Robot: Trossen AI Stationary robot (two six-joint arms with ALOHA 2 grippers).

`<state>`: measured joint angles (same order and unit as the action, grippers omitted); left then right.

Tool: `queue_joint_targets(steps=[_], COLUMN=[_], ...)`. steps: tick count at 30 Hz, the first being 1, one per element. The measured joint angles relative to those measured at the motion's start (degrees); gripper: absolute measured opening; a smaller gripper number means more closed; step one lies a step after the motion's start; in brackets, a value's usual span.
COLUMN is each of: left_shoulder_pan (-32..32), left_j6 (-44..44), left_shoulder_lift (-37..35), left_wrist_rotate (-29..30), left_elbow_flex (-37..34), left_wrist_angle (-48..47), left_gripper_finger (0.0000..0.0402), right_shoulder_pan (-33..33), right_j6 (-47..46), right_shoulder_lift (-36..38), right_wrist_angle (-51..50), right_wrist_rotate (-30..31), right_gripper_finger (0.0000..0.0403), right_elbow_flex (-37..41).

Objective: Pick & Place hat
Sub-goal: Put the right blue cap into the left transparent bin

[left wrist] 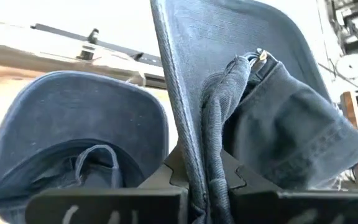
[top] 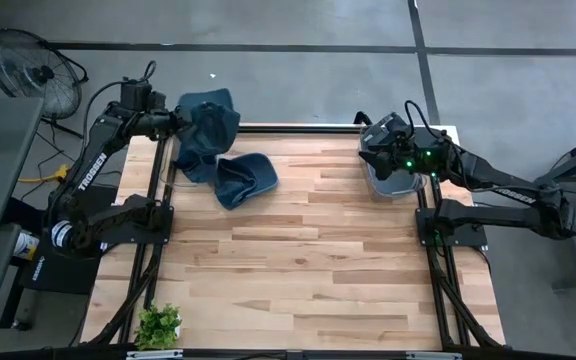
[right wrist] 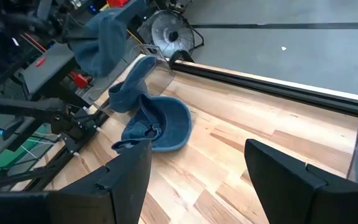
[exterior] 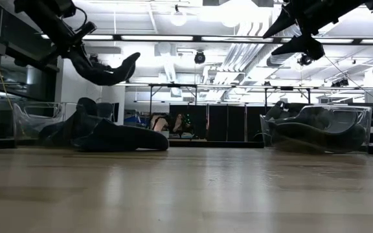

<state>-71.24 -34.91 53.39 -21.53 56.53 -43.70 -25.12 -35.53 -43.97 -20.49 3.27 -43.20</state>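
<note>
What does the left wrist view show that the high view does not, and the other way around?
Only the left wrist view shows the left gripper pinching a fold of the held hat. Only the high view shows the right gripper over a clear bin, and a small plant. Both show a second hat lying on the table.

Bright ceiling strip lights (exterior: 173,39) glare in the low view, silhouetting objects; table (exterior: 186,194) foreground blurred.

The held hat (left wrist: 253,118) is pinched between the left gripper's fingers (left wrist: 166,186) in the left wrist view. The right-side bin's (top: 393,180) contents sit under the right arm, unreadable.
</note>
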Motion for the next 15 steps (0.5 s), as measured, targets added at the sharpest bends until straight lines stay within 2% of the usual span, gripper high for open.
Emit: queue_joint_targets(steps=[10,15], left_shoulder_pan=[0.0,0.0], left_j6=[-3.1,-2.7], left_shoulder_lift=[-2.8,-2.9], left_wrist_rotate=[6.0,10.7], left_elbow_flex=[0.0,2.0], left_wrist_angle=[-6.7,-14.8], left_gripper_finger=[0.0011,0.0011], right_shoulder_pan=[0.0,0.0], right_j6=[1.1,2.4], right_shoulder_lift=[0.0,0.0], right_wrist_angle=[-1.0,-1.2], right_wrist_rotate=[0.0,0.0], right_gripper_finger=[0.0252,0.0252], right_elbow_flex=[0.0,0.0])
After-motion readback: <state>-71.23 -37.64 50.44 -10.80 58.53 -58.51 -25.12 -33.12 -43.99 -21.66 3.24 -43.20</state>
